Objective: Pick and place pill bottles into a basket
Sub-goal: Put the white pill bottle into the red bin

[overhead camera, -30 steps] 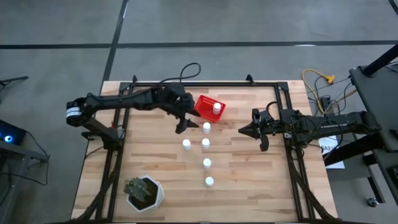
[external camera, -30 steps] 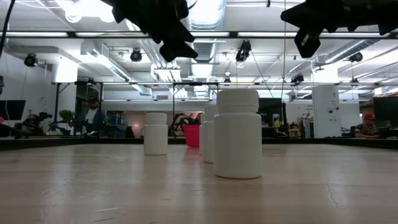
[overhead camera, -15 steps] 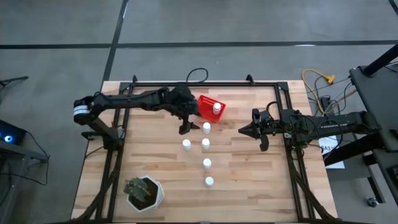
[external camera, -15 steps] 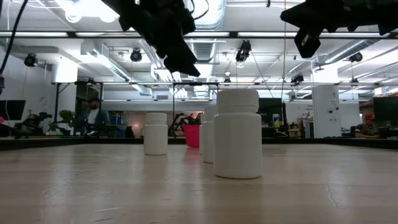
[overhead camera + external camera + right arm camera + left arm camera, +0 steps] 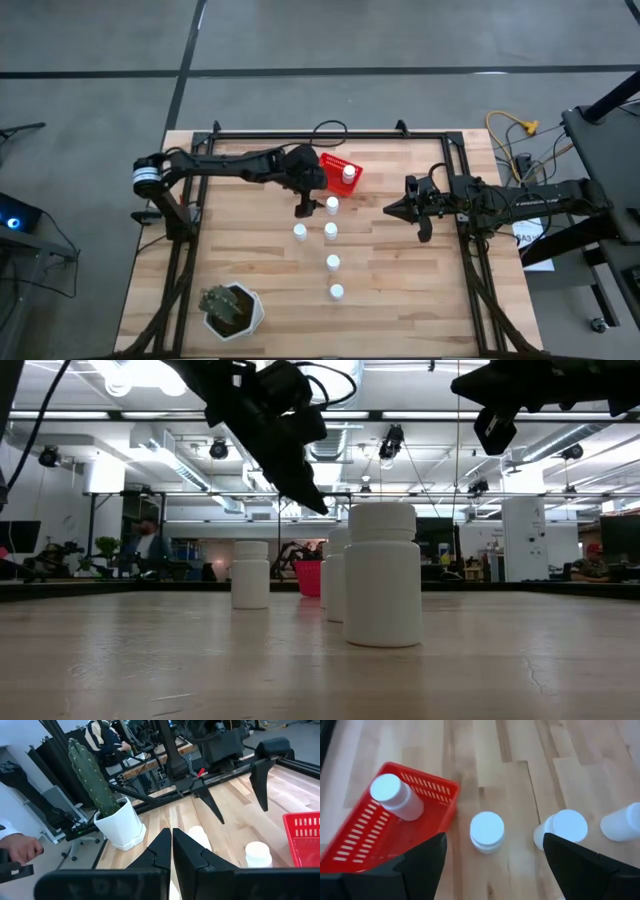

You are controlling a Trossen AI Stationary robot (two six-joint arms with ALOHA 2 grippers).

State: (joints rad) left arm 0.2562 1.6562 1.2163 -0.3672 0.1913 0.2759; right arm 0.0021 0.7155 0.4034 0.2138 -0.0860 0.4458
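Note:
The red basket [image 5: 330, 170] sits at the table's far middle with one white bottle [image 5: 348, 174] standing in it; the pair also shows in the left wrist view [image 5: 395, 795]. Several more white bottles stand on the table: one beside the basket [image 5: 332, 204], and four nearer [image 5: 333, 262] [image 5: 337, 291]. My left gripper [image 5: 303, 207] is open and empty, hovering above and just left of the bottle beside the basket [image 5: 487, 830]. My right gripper [image 5: 393, 210] is shut and empty at the table's right.
A white pot with a cactus [image 5: 232, 310] stands at the near left corner. A black frame [image 5: 330, 135] runs along the table's far and side edges. People and equipment show in the room beyond the table [image 5: 150, 550].
My left gripper has moved toward the table's right edge and down, closer to the bottle beside the basket, staying open. The bottles and the basket have kept still.

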